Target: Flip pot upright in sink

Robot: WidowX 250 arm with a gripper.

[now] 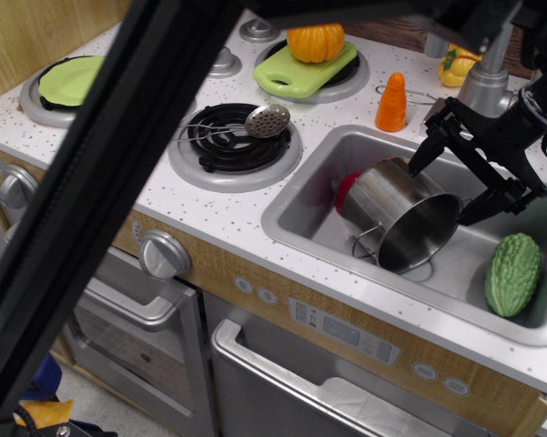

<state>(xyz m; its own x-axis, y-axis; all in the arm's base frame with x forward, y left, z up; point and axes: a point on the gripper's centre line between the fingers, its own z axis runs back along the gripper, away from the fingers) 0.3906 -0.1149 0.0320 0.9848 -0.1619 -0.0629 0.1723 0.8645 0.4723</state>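
Item: pot [402, 217], on its side in the sink [300, 208], mouth facing front, not upright; my pincer [455, 177] spread wide, released, beside its rim, for re-gripping

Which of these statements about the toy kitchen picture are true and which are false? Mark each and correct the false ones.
1. The pot stands upright in the sink. False: it lies tilted on its side, its mouth facing the front.
2. The hand is open, not gripping the pot. True.
3. A green bumpy vegetable lies in the sink. True.
4. The slotted spoon rests on the green cutting board. False: it lies across the black burner.
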